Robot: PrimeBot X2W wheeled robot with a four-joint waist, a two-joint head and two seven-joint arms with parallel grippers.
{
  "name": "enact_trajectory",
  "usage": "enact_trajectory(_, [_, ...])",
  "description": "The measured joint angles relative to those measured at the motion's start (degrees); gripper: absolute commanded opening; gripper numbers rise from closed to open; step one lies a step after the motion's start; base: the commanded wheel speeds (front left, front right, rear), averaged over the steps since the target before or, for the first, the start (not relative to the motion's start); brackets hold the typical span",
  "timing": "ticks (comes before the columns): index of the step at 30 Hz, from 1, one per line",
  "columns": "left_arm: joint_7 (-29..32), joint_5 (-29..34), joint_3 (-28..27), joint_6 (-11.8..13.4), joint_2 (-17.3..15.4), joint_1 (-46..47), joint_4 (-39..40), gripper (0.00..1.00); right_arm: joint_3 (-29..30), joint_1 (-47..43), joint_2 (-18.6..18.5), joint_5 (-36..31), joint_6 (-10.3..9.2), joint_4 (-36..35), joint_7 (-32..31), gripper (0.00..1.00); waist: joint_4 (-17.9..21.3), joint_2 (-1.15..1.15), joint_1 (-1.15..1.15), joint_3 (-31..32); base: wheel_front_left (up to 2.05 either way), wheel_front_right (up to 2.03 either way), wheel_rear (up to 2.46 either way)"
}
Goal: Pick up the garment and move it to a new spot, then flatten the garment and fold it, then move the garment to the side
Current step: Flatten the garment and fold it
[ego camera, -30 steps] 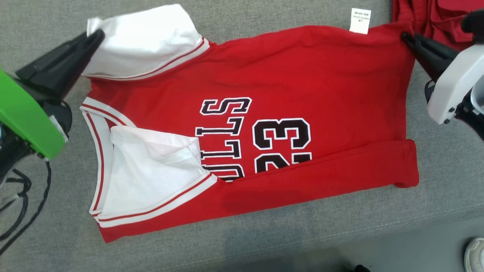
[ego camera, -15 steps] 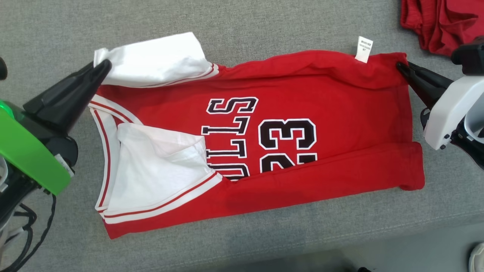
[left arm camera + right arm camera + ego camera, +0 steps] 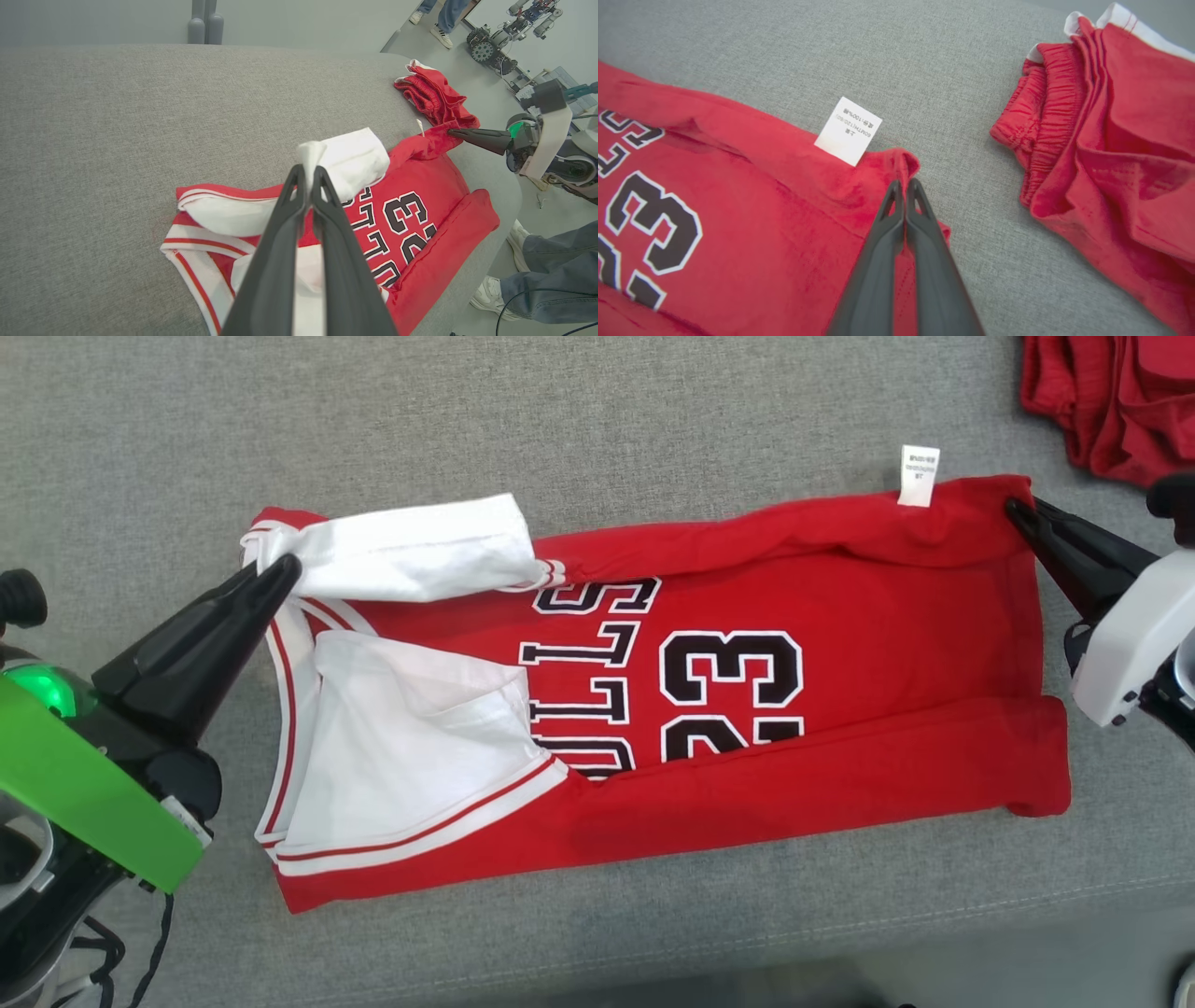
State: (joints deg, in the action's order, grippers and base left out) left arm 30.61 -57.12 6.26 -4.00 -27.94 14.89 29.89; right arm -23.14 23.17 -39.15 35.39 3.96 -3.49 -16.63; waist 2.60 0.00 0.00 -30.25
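Near the front edge of the grey couch lies the red jersey, half folded. The left claw pinches its white sleeve tight, and the right claw pinches its back red corner, likely to fold that side over.

The right claw had its two dark fingers pressed together on a raised corner of the red garment, pinching a small peak of cloth. Just beside that corner, a white label with tiny print stuck out from the garment's edge. Black, white-outlined digits showed at the left. Crumpled red shorts with an elastic waistband lay apart on the grey fabric worktop.
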Motion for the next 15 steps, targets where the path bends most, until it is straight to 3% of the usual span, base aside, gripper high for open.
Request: enact_trajectory(15, [-1.7,-0.6,1.8,0.6,2.1,-8.0,0.9,0.0,0.3,-4.4,-4.1,-2.2,0.05,-1.7,2.1,0.0,-1.4,0.0,0.0,1.1,0.0,0.0,0.0])
